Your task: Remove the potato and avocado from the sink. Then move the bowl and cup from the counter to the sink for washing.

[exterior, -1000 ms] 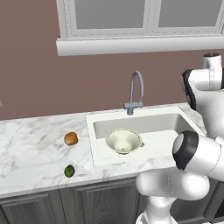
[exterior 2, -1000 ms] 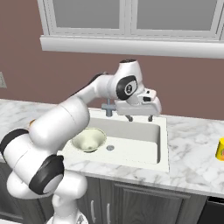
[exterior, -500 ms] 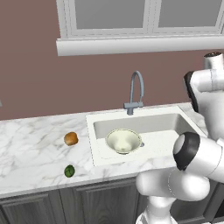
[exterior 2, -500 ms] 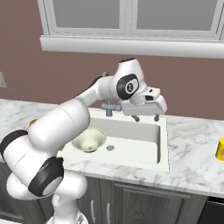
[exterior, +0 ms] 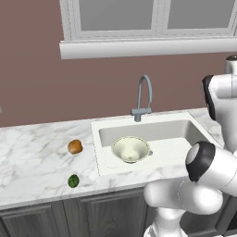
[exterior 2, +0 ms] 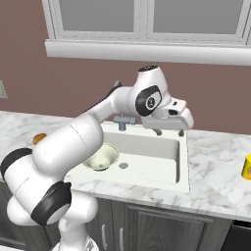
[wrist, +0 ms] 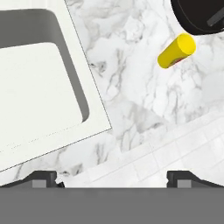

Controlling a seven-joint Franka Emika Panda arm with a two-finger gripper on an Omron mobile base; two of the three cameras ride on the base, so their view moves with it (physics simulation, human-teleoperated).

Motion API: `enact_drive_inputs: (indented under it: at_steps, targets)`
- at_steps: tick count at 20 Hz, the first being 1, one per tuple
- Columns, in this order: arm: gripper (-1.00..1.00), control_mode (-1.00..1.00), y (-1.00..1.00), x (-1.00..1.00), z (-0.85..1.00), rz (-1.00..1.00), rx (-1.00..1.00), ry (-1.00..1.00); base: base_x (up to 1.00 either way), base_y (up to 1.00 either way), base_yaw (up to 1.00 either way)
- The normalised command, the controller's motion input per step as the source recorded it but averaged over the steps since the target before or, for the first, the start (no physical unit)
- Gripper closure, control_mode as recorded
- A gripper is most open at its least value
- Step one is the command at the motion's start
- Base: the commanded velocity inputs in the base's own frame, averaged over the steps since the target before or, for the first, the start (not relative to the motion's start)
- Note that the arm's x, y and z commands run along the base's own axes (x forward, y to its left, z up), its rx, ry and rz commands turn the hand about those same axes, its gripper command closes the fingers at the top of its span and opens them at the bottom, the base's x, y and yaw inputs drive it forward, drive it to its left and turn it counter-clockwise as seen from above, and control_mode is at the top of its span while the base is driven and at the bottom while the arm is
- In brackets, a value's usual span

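Observation:
The pale bowl (exterior: 131,149) (exterior 2: 100,157) lies in the left half of the white sink (exterior: 96,143) (exterior 2: 181,172). On the marble counter (exterior: 37,157) left of the sink rest the orange-brown potato (exterior: 75,146) (exterior 2: 39,138) and the dark green avocado (exterior: 73,181). A yellow cup (exterior 2: 246,167) (wrist: 176,51) stands on the counter to the right of the sink. My gripper (exterior 2: 169,131) (wrist: 112,177) hovers open above the sink's front right corner, short of the cup, with nothing between its fingers. The hand view looks down on the sink's rim (wrist: 52,144) and the counter (wrist: 131,65).
A grey gooseneck faucet (exterior: 144,92) (exterior 2: 125,121) rises behind the sink. In the hand view a black round object (wrist: 197,15) sits just past the cup. A window sill (exterior 2: 147,51) runs along the brown wall. Dark cabinet doors (exterior: 28,224) front the counter.
The arm has swung to the right and a little lower, carrying the open gripper from over the sink's middle toward its right end. Nothing else has moved.

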Motion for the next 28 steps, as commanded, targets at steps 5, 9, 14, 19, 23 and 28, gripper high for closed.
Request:
enact_drive_inputs:
  at_steps: [5,9,14,19,23,28]
  targets:
    - [-1.0,-1.0,-0.22,0.02,0.02,0.0,0.0,-0.06,0.0,0.0,0.0]
    - [-1.0,-1.0,-0.28,0.05,0.0,0.0,0.0,-0.05,0.0,0.0,0.0]
    - [-1.0,-1.0,-0.28,0.04,-0.03,0.02,0.0,-0.05,0.0,0.0,0.0]
    - [-1.0,-1.0,-0.33,0.0,-0.05,0.08,0.0,-0.06,0.0,0.0,0.0]
    - [-1.0,-1.0,-0.32,0.01,-0.09,0.1,0.0,-0.04,0.0,0.0,0.0]
    - [-1.0,-1.0,-0.28,0.05,-0.09,0.04,0.0,-0.02,0.0,0.0,0.0]
